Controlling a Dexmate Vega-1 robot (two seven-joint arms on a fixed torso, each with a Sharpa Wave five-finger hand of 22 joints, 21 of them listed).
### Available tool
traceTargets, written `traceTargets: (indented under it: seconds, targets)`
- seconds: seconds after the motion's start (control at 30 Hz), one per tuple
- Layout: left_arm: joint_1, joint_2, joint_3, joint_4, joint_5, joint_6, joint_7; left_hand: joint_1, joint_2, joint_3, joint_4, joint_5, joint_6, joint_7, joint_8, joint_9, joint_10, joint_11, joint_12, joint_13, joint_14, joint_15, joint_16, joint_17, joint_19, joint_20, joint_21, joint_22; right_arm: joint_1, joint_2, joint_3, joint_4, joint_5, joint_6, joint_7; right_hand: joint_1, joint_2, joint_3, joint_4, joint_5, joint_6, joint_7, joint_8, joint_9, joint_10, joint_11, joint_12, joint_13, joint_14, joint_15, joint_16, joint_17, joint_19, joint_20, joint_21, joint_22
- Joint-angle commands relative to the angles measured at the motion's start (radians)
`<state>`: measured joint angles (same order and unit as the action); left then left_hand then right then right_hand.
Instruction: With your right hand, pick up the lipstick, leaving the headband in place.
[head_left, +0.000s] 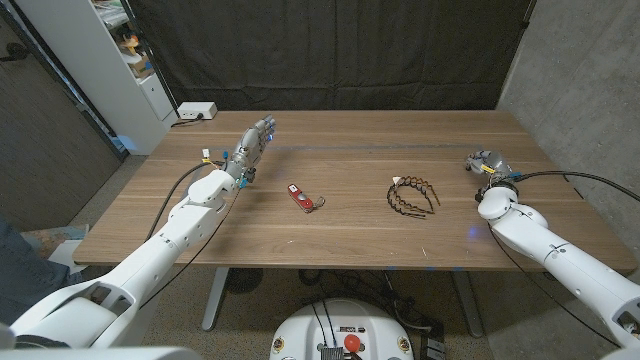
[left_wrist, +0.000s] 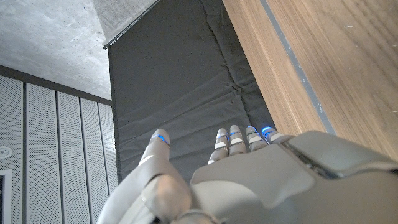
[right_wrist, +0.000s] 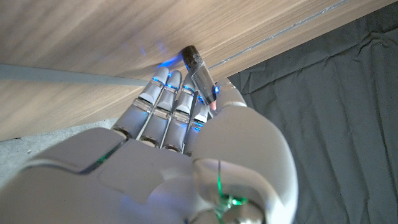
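A small red tool with a metal hook lies on the wooden counter (head_left: 350, 240) a little left of the middle, and the dark headband (head_left: 412, 194) lies to its right, apart from it. The right hand (head_left: 487, 163) rests near the right edge of the counter, well apart from both. In the right wrist view its fingers (right_wrist: 163, 99) are pressed together side by side, with the tips against the wood, and they hold the lipstick, a small dark tube, against the thumb.

The left hand (head_left: 254, 144) is raised over the counter, left of the middle; its fingers (left_wrist: 239, 138) are stretched out, close together, the thumb apart, nothing in them.

I think the reaching step is done. The headband sits well apart from the right hand, so the hand should, in my opinion, lift the lipstick and leave the headband in place.
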<state>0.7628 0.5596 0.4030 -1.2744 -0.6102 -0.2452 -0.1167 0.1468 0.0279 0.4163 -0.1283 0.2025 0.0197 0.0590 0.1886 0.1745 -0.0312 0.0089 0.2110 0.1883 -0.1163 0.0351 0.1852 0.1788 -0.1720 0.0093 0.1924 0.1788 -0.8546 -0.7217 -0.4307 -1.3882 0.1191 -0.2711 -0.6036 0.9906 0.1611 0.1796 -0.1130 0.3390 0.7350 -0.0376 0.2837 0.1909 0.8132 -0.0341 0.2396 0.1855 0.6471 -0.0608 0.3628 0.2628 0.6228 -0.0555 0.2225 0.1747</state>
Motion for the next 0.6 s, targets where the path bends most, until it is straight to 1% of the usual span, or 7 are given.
traceTargets:
  seconds: [0.03,0.13,0.17,0.23,0.43,0.53,0.6]
  targets:
    - [-0.018,-0.010,0.006,0.029,0.000,-0.007,-0.016,0.013,0.000,-0.005,-0.002,-0.005,0.003,-0.002,-0.001,0.004,-0.004,-0.003,-0.002,0.005,-0.010,0.002,0.002,0.003,-0.030,0.004,0.007,0.004,-0.005,-0.002,0.010,-0.016,0.012,-0.005,0.007,0.010,0.003,0.005,-0.004,-0.010,0.018,-0.001,-0.001,0.001,0.010,-0.007,-0.007,0.002,0.006,-0.076,0.004,0.003,0.007,-0.018,0.000,0.004]
    - [-0.025,-0.013,0.007,0.040,-0.002,-0.008,-0.023,0.014,0.001,-0.005,-0.002,-0.005,0.003,-0.001,-0.001,0.004,-0.003,-0.002,-0.002,0.005,-0.010,0.003,0.002,0.003,-0.030,0.004,0.007,0.004,-0.005,0.001,0.020,-0.015,0.024,0.003,0.008,0.007,0.005,0.005,-0.001,-0.015,0.020,-0.001,-0.003,0.001,0.010,-0.004,-0.009,0.002,0.010,-0.074,0.004,0.004,0.006,-0.018,-0.001,0.004]
    - [-0.027,-0.015,0.008,0.042,0.000,-0.009,-0.021,0.014,0.001,-0.005,-0.002,-0.005,0.003,-0.001,-0.001,0.004,-0.003,-0.003,-0.002,0.005,-0.009,0.002,0.002,0.003,-0.030,0.004,0.007,0.004,-0.004,0.002,0.021,-0.014,0.025,0.004,0.008,0.006,0.006,0.005,0.001,-0.018,0.020,-0.002,-0.004,0.001,0.014,0.004,-0.009,0.002,0.012,-0.074,0.003,0.003,0.006,-0.019,-0.001,0.004]
    - [-0.032,-0.017,0.011,0.049,0.000,-0.009,-0.027,0.014,0.001,-0.005,-0.002,-0.005,0.003,-0.001,-0.001,0.004,-0.003,-0.003,-0.002,0.005,-0.010,0.001,0.002,0.003,-0.030,0.004,0.007,0.004,-0.002,0.002,0.021,-0.014,0.024,0.003,0.006,0.005,0.007,0.006,0.002,-0.023,0.022,0.001,-0.006,0.001,0.014,-0.003,-0.010,0.002,0.014,-0.074,0.002,0.002,0.008,-0.019,-0.001,0.004]
    - [-0.042,-0.021,0.015,0.058,0.004,-0.012,-0.032,0.014,0.001,-0.005,-0.002,-0.005,0.003,-0.001,-0.001,0.004,-0.004,-0.003,-0.002,0.005,-0.010,0.002,0.002,0.003,-0.030,0.003,0.007,0.004,0.000,-0.001,0.023,-0.020,0.023,-0.004,0.004,0.014,0.015,0.013,0.000,-0.029,0.027,-0.003,-0.009,0.001,0.015,-0.012,-0.013,0.002,0.010,-0.077,-0.001,0.004,0.004,-0.023,-0.003,0.003]
    - [-0.042,-0.022,0.014,0.057,0.004,-0.013,-0.031,0.014,0.001,-0.005,-0.002,-0.005,0.003,-0.001,-0.001,0.004,-0.003,-0.003,-0.002,0.005,-0.011,0.003,0.002,0.003,-0.031,0.004,0.007,0.004,0.000,-0.004,0.023,-0.026,0.021,-0.010,0.002,0.015,0.017,0.015,0.001,-0.033,0.029,-0.003,-0.010,0.001,0.016,-0.002,-0.015,0.002,0.011,-0.078,0.000,0.006,0.003,-0.023,-0.003,0.003]
    - [-0.041,-0.022,0.013,0.056,0.008,-0.017,-0.026,0.015,0.001,-0.005,-0.002,-0.005,0.003,-0.001,-0.001,0.004,-0.003,-0.003,-0.002,0.005,-0.011,0.003,0.002,0.003,-0.030,0.003,0.007,0.004,-0.004,-0.004,0.027,-0.027,0.023,-0.002,-0.002,0.015,0.017,0.015,0.002,-0.035,0.030,-0.002,-0.011,0.001,0.016,-0.004,-0.015,0.002,0.012,-0.077,0.000,0.007,0.003,-0.023,-0.003,0.003]
